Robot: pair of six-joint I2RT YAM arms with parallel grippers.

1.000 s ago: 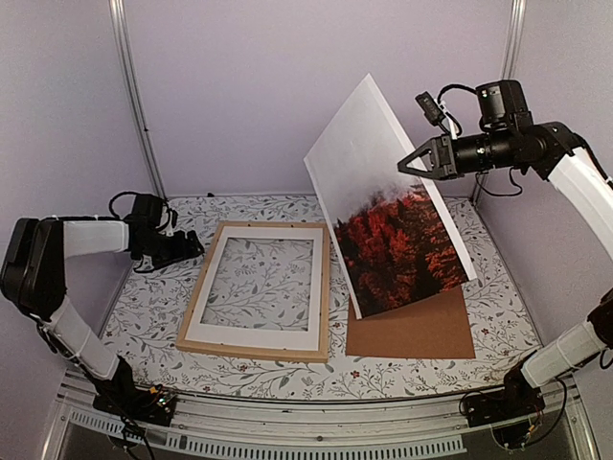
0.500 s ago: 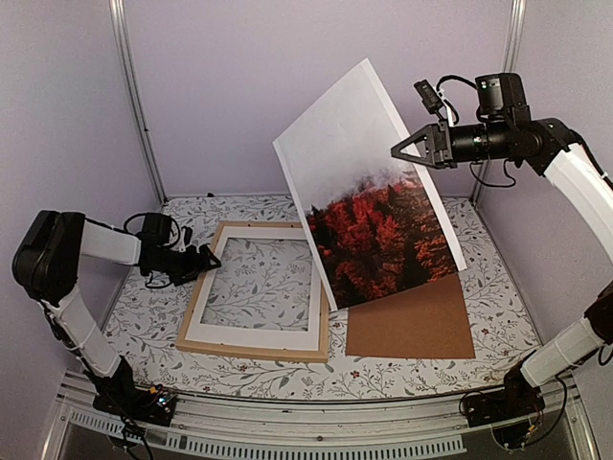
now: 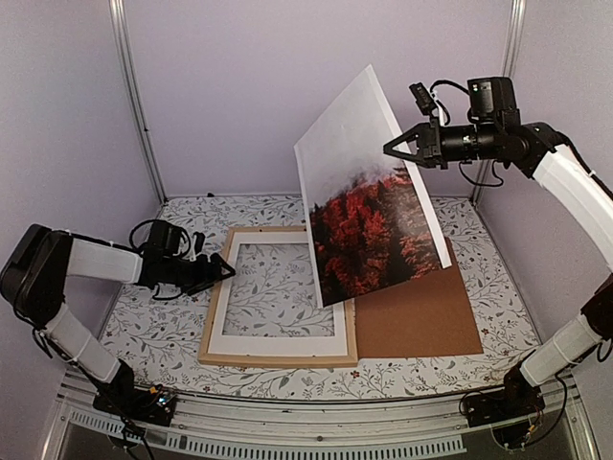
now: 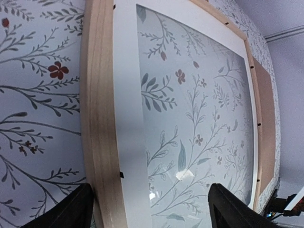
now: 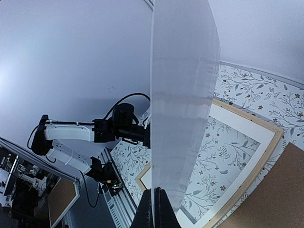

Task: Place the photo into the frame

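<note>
The photo, red foliage below and misty white above, hangs tilted in the air over the right side of the frame. My right gripper is shut on its upper right edge. In the right wrist view only the photo's white back shows, pinched between that gripper's fingers. The light wood frame lies flat with a white mat inside it. My left gripper is low at the frame's left side, open. In the left wrist view this gripper straddles the wood strip and the mat.
A plain brown backing board lies flat right of the frame, partly under the photo's lower corner. The floral tablecloth covers the table. Purple walls and metal posts close in the back and sides.
My left gripper has reached right to the frame's left side, and the frame has slid right and turned slightly. The right gripper has carried the photo left, over the frame's right side.
</note>
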